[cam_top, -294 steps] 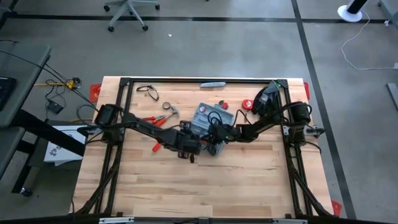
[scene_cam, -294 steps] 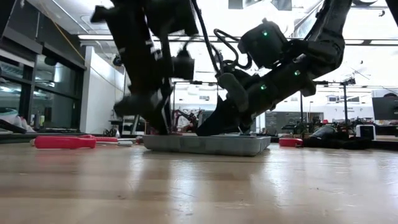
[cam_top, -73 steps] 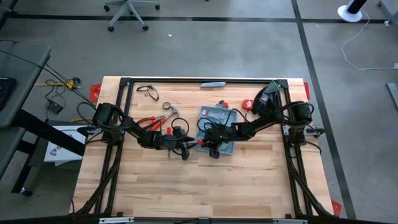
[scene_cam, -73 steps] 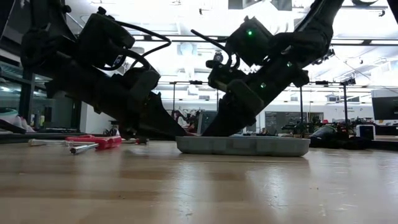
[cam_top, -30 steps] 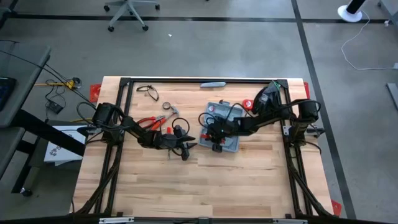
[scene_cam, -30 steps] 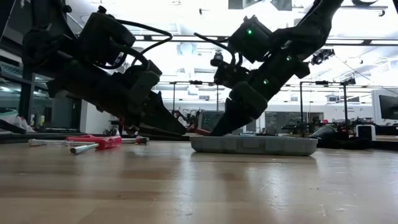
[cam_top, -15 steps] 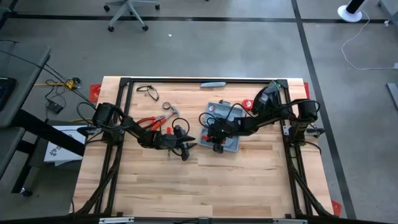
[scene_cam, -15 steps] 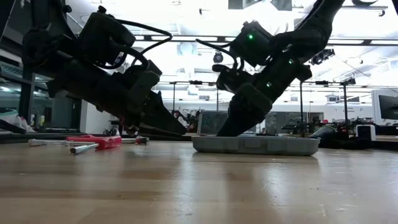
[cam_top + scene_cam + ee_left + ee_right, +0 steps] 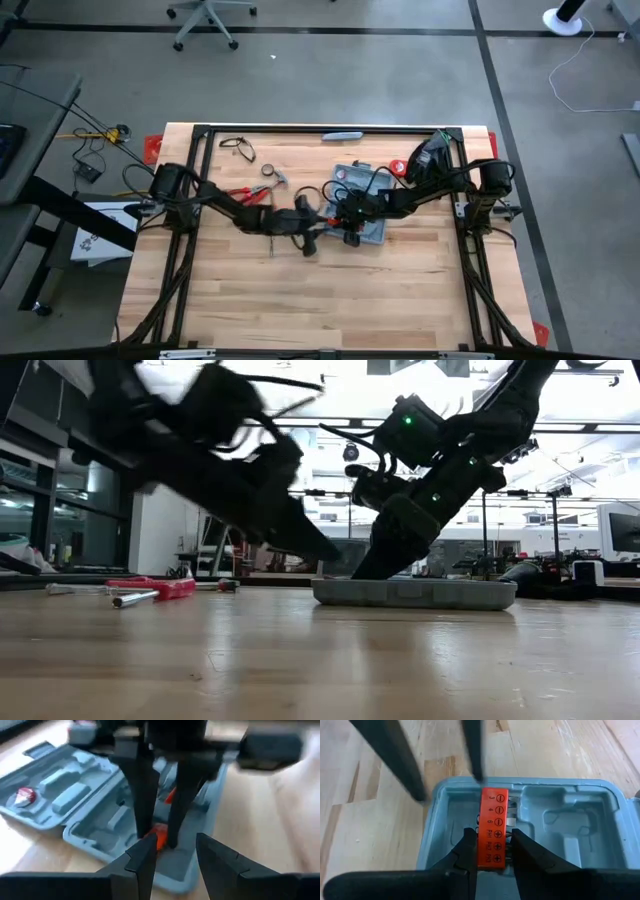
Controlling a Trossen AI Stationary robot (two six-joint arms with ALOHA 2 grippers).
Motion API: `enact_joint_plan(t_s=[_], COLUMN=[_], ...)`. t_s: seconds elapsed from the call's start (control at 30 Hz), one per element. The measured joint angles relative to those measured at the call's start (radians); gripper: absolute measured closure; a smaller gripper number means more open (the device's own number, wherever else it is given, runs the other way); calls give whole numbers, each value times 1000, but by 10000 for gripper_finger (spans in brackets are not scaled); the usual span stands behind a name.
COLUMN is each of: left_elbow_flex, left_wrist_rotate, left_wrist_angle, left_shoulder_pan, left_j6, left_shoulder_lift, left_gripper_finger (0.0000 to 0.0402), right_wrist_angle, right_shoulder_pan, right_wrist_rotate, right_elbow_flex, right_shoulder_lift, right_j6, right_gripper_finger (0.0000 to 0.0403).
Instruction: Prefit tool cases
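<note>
Case: the open case [image 9: 362, 205] lies flat on the tabletop [image 9: 330, 290].
Right claw [image 9: 492, 851]: over the case, clenched on an orange bit holder [image 9: 491, 826].
Left claw [image 9: 318, 236]: now right beside the case, fingers apart, grasping nothing; half a second ago it hung farther off.

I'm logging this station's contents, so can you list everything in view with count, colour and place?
tool case: one, blue-grey, open, table centre-right.
bit holder: one, orange, over a case recess.
pliers: one, red-handled, left of centre.
hammer: one, silver, near the pliers.
glasses: one, dark, far-left table area.
slim bar: one, grey-blue, far table edge.
office chair: one, on the floor beyond.
right gripper: shut on the bit holder, over the case.
left gripper: open, beside the case, facing the right gripper.
</note>
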Motion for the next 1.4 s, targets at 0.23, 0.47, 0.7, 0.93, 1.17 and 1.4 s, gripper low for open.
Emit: enact_joint_plan(t_s=[0.23,0.47,0.7,0.93,1.17,1.4], left_elbow_flex=[217,258,258,258,258,260], left_wrist_rotate=[-25,89,127,131,159,193], left_wrist_angle=[-459,-480,-563,-572,-587,-595], left_shoulder_pan=[60,89,94,97,108,123], left_j6=[187,237,237,244,234,223], left_shoulder_lift=[0,0,0,0,-1,9], left_gripper_finger=[280,386,400,401,401,401], right_wrist_angle=[-2,-2,-2,-2,-2,-2], right_shoulder_pan=[0,0,0,0,0,0], right_wrist_rotate=[1,1,1,2,2,2], right_elbow_flex=[-1,-1,-2,-2,-2,-2], right_shoulder_lift=[1,2,2,2,2,3], right_j6=[0,-2,-9,-12,-9,-9], right_gripper_finger=[322,322,322,322,322,322])
